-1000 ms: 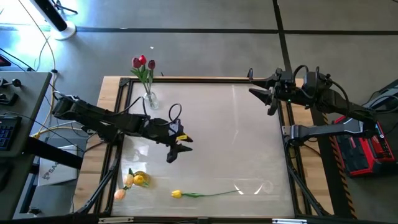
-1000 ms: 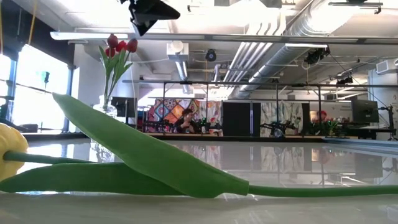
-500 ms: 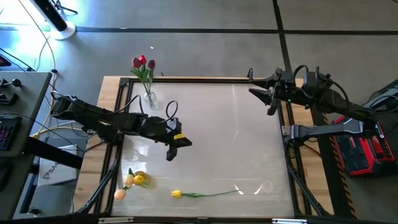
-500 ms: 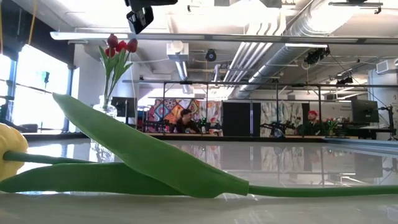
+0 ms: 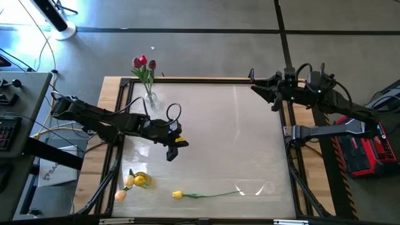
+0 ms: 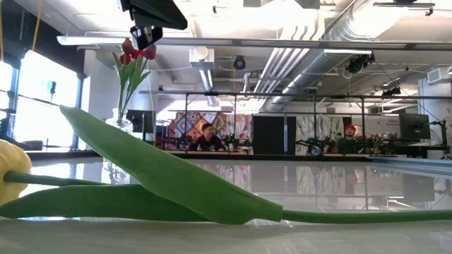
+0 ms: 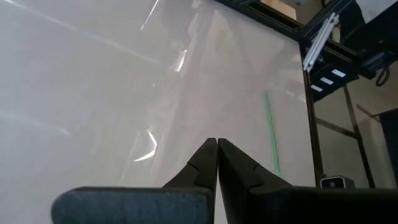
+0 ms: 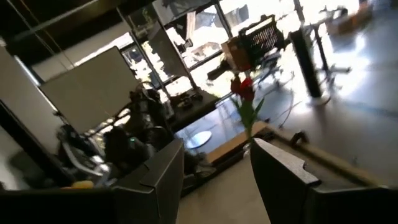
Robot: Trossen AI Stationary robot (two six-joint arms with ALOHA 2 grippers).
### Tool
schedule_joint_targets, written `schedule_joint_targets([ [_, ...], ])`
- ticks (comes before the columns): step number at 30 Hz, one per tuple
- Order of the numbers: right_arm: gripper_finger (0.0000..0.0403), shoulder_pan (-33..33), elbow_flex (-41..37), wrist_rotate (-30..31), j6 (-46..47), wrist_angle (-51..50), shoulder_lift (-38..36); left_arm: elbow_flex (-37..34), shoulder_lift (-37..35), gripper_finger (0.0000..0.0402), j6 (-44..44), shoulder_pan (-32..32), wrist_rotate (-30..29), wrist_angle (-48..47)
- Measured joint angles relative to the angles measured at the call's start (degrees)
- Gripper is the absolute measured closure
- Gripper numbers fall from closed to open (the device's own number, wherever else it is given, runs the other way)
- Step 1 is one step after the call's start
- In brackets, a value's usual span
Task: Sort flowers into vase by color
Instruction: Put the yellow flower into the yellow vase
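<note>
From the overhead camera I note the left gripper (image 5: 171,152) hanging over the left-centre of the pale glossy table (image 5: 237,137), its dark fingers pressed together on nothing. The right gripper (image 5: 262,91) waits at the far right edge of the table, fingers spread and empty. A small clear glass vase (image 5: 150,100) stands at the far left corner holding three red and maroon artificial tulips (image 5: 143,62). At the near left corner lies a cluster of yellow and cream tulip heads (image 5: 134,181), and just to the right of them a single yellow tulip with a long thin green stem (image 5: 200,195) lies flat along the near edge, head to the left. From the table-level camera I see that yellow tulip's head (image 6: 13,164) at the left margin with its broad green leaves (image 6: 162,180) filling the foreground; the vase (image 6: 119,127) with the red tulips stands farther back on the left, and the left gripper (image 6: 145,34) hangs high above it in this view. People sit in the room beyond. The left wrist camera shows its own fingertips (image 7: 214,163) meeting over bare table, with a green stem (image 7: 271,140) lying farther off. The right wrist camera shows its spread fingers (image 8: 283,180) with the red tulips (image 8: 244,93) across the table.
</note>
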Motion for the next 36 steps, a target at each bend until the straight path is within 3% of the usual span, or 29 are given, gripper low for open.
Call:
schedule_joint_targets([
  [8,0.0229,3.2,0.0,0.2,10.3,-1.2,5.0,0.0,0.0,0.0401,2.6,3.2,2.4,0.0],
  [15,0.0229,8.4,0.0,-0.1,16.1,-1.3,18.2,0.0,-1.3,0.0401,3.3,5.6,5.9,-1.9],
  [23,0.0229,13.2,0.0,1.4,27.0,-0.7,34.1,0.0,-6.6,0.0401,4.9,5.6,3.3,-14.1],
  [31,0.0229,17.8,0.0,-5.6,30.9,14.7,48.2,0.0,-10.4,0.0401,6.5,5.6,2.0,-22.7],
  [36,0.0240,21.7,0.6,-5.7,31.3,15.3,55.3,0.0,-10.9,0.0401,7.4,5.6,2.0,-26.3],
])
